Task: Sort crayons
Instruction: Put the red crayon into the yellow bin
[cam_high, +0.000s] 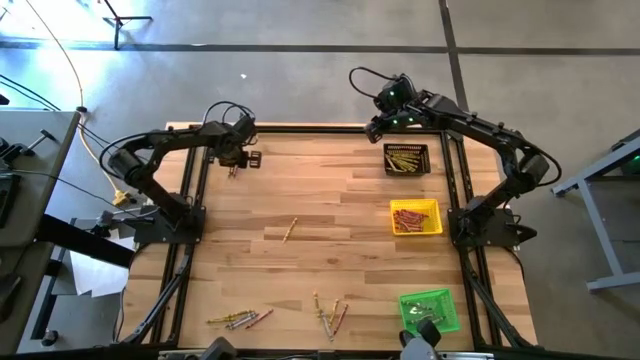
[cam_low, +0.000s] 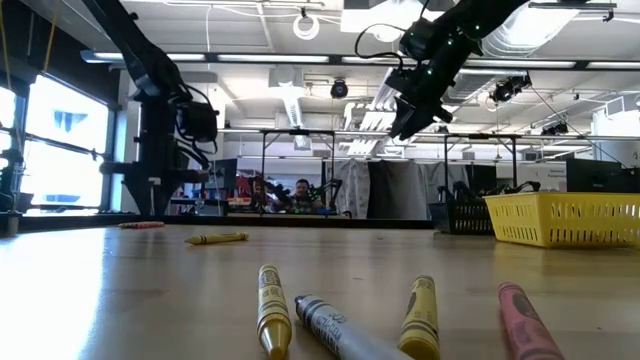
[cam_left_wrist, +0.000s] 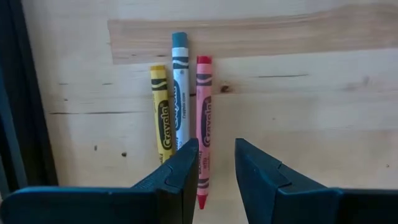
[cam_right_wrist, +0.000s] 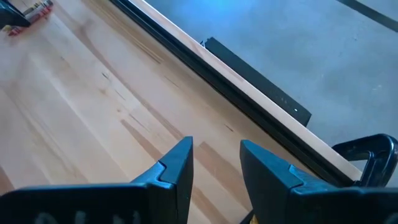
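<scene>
The left gripper (cam_left_wrist: 216, 171) hangs with its jaws parted and empty over three paper-wrapped wax crayons (cam_left_wrist: 180, 106), one yellow, one blue-grey and one red, lying side by side and touching near the far left corner of the pale wooden table (cam_high: 330, 210). Because they are packed so close, closing on the red one risks nudging or dragging its neighbour. The right gripper (cam_right_wrist: 216, 165), also open and empty, waits above the far edge near the black mesh tray (cam_high: 406, 159).

Illumination is bright and even, supplied by ceiling fixtures (cam_low: 310, 25) at 12 o'clock in the low view. Window (cam_low: 60, 130) glare appears at 9 o'clock. Nearest crayons (cam_low: 272, 310) are slightly defocused. Table (cam_high: 330, 260) shadows are faint.
</scene>
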